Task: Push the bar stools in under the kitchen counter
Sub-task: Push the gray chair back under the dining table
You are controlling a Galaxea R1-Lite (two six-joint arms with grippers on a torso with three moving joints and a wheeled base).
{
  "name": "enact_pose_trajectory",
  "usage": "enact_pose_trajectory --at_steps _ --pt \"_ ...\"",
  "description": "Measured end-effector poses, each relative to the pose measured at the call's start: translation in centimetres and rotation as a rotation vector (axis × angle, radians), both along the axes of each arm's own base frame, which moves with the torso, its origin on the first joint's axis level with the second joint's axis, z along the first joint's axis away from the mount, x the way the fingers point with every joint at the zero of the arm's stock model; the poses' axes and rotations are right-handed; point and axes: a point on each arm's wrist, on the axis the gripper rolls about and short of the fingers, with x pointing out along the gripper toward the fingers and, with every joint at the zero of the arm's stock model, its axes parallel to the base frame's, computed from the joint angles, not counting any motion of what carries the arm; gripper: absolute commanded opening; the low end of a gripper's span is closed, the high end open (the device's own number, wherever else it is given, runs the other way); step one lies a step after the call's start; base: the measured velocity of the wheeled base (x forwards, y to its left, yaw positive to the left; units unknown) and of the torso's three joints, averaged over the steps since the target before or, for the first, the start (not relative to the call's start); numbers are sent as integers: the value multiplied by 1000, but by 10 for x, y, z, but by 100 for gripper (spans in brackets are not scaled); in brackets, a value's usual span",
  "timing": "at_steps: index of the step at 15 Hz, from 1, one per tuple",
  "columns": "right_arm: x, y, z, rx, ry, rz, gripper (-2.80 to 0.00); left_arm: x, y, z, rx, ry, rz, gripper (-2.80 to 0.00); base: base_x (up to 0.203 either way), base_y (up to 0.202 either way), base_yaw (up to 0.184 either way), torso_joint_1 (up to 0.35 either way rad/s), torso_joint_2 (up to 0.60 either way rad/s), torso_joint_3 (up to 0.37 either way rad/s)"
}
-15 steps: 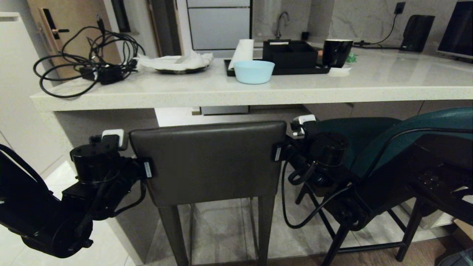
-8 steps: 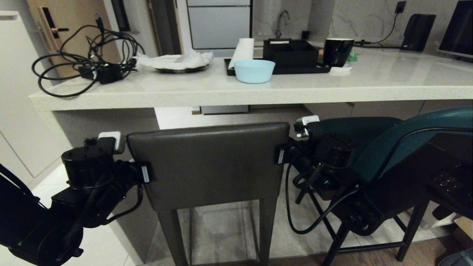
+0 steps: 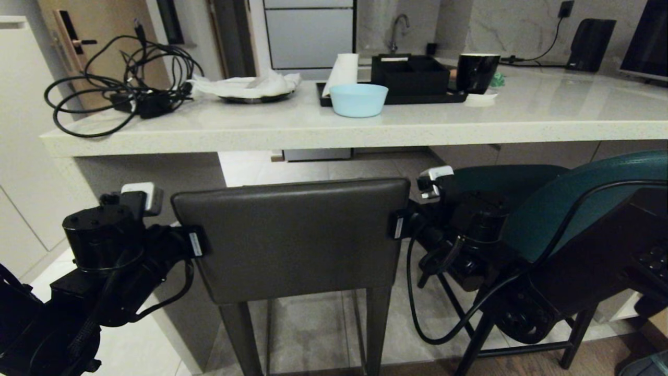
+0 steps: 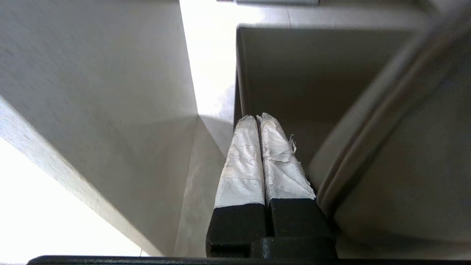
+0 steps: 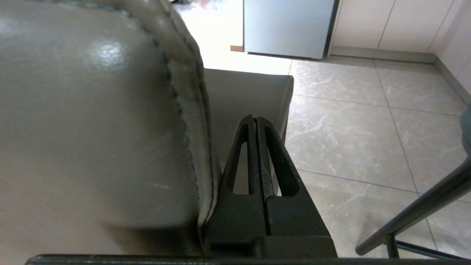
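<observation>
The dark grey stool [image 3: 292, 240] stands in front of the bench [image 3: 334, 133], its back not yet under the slab edge; the teal stool [image 3: 563, 209] stands to its right, also still out. The left pincer [image 4: 257, 121] and the right pincer [image 5: 255, 119] are both fully closed and hold nothing; each lies flat along 1 side edge of the grey backrest, so the 2 arms hold the stool between them. To do this step well, I think both arms should push with equal force, so the stool goes straight and does not turn toward the slab side panel [image 3: 151, 177]. The push should be slow, because the legs can catch on the floor tiles.
</observation>
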Motion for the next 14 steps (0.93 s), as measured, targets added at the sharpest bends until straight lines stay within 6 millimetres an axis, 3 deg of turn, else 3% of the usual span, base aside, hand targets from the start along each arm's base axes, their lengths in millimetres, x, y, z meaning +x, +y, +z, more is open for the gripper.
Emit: enact_pose_trajectory --at_steps 9,14 --pt "6 -26 24 41 -58 -74 -280 -8 7 9 -8 -26 21 -280 0 0 0 0 0 0" --pt "-16 -44 28 28 -38 -89 -280 -29 11 11 -9 -22 20 -280 0 0 0 0 0 0"
